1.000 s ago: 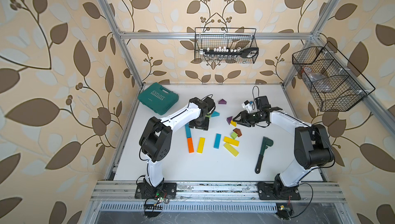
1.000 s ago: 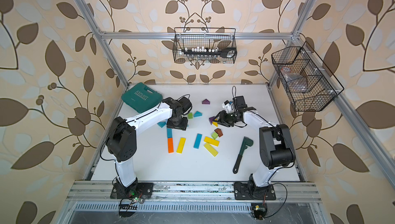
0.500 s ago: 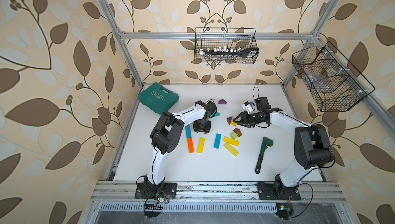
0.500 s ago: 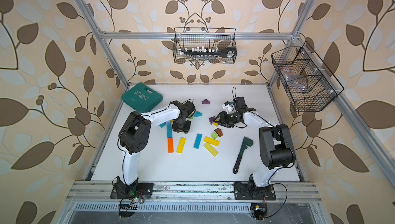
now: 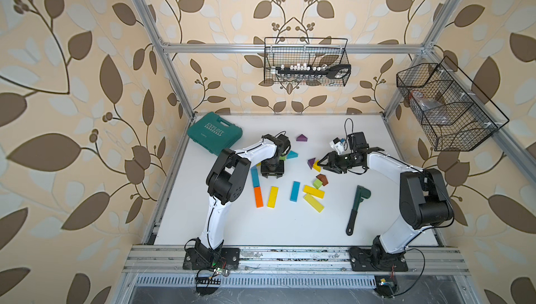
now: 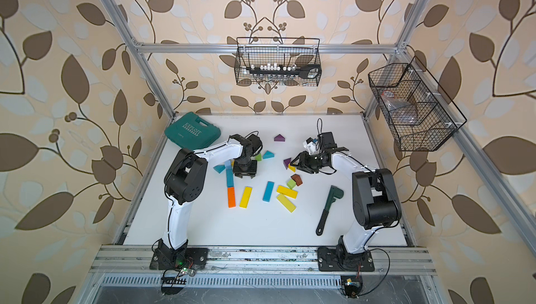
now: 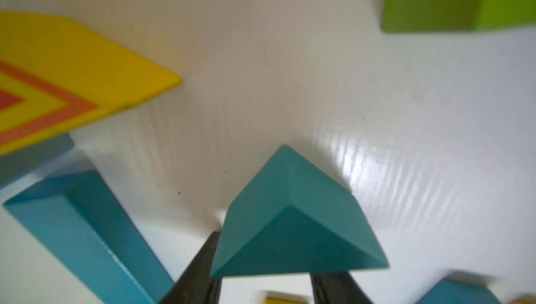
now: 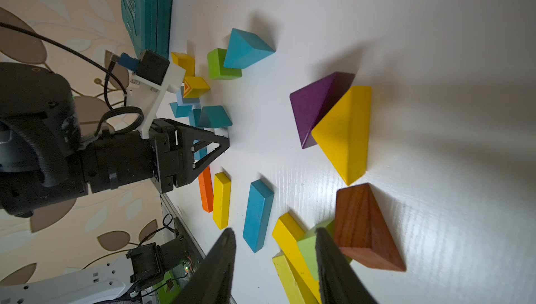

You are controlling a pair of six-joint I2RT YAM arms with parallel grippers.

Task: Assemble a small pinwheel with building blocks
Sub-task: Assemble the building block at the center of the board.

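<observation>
My left gripper (image 5: 272, 175) points straight down at the table, open, with bare table between its fingers (image 7: 203, 270). A teal wedge (image 7: 290, 218) lies just beside the tips and hides them; in the right wrist view this wedge (image 8: 214, 116) sits against the left gripper (image 8: 224, 143). Close by are a yellow block with orange chevrons (image 7: 72, 70), a blue bar (image 7: 87, 230) and a green cube (image 7: 449, 0). My right gripper (image 5: 320, 163) is open and empty, facing a yellow wedge (image 8: 345, 134) that leans on a purple wedge (image 8: 313, 105).
Orange (image 5: 258, 197), yellow (image 5: 272, 197) and blue (image 5: 295, 191) bars lie mid-table, with two yellow bars (image 5: 313, 191), a brown wedge (image 5: 322, 178) and a light green cube (image 5: 317, 184). A teal case (image 5: 214, 132) sits back left, a dark green wrench (image 5: 357, 206) front right.
The left arm's elbow has swung to the right and its gripper has shifted slightly toward the front. The right arm has not moved.
</observation>
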